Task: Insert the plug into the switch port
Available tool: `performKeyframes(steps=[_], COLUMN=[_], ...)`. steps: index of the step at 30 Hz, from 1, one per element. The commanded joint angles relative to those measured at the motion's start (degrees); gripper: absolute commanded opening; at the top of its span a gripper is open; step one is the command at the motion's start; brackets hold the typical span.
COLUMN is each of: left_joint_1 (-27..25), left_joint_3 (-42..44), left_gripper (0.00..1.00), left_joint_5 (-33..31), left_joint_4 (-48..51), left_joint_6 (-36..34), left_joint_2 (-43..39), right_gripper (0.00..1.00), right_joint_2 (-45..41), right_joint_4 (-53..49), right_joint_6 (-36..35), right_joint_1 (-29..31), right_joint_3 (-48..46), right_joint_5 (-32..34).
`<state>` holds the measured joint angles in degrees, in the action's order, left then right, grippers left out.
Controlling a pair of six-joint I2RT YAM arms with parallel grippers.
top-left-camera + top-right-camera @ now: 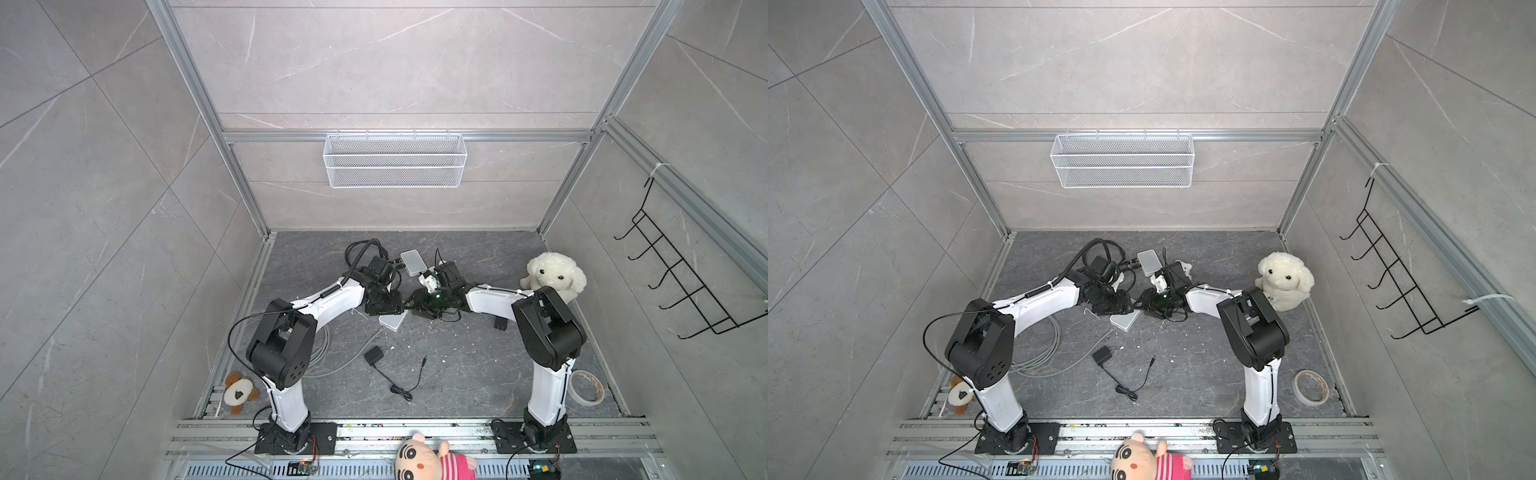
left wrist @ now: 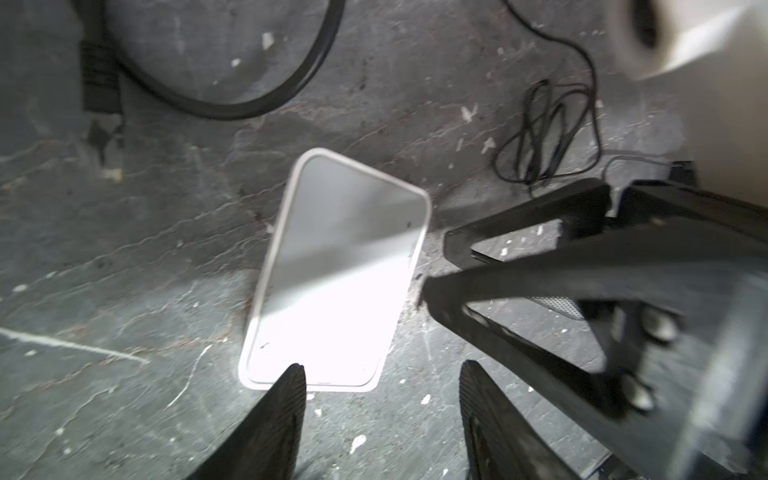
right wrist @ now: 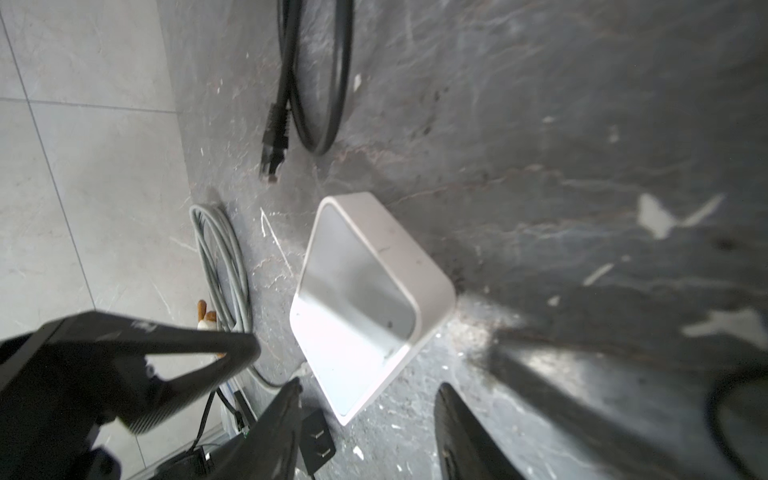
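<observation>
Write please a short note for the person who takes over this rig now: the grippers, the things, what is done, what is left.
Left gripper: open, empty, at one end of the switch.
Right gripper: open, empty, at the same switch.
Switch: flat on the floor; ports not visible.
Plug: on the floor beside the switch, not touching it.
Second white box: farther back.
Done: nothing yet; plug not held.
To do: grasp plug, find port, insert.

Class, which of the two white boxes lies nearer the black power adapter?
The near white box, just beyond the power adapter; the far white box lies farther back.
</observation>
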<state>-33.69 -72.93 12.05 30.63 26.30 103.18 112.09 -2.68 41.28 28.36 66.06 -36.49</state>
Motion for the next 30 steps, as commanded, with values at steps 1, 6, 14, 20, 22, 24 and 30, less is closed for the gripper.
performKeyframes(steps=[1,6,14,20,22,24,30], left_joint_1=[0.38,0.52,0.39,-0.1,0.35,1.78,5.11], left_joint_3=[1.41,2.47,3.4,2.14,2.01,1.92,3.76], left_gripper=[0.63,0.63,0.63,0.63,0.64,0.66,0.69], left_joint_5=[-2.44,-2.65,4.14,2.06,-0.17,-2.32,-2.89], left_joint_4=[2.49,1.46,-1.59,-0.32,0.2,1.29,0.74], left_joint_6=[-1.19,-1.49,-2.03,-2.13,-2.01,-1.44,-1.85], left_joint_2=[-1.16,0.47,2.43,1.48,-0.28,-1.63,-0.66], right_gripper=[0.55,0.55,0.58,0.58,0.58,0.58,0.58], right_joint_2=[-1.2,-0.79,2.66,4.02,3.58,3.4,3.57], right_joint_4=[0.93,1.31,6.54,5.6,5.29,4.9,5.12], right_joint_6=[-1.12,-0.79,4.19,4.7,4.56,4.26,4.58], right_joint_1=[0.56,0.64,0.91,0.91,0.87,0.9,0.9], right_joint_3=[-0.82,-0.55,0.86,3.36,3.01,2.53,1.98], right_joint_5=[-0.84,-1.57,-3.73,-3.39,-3.32,-3.39,-3.58])
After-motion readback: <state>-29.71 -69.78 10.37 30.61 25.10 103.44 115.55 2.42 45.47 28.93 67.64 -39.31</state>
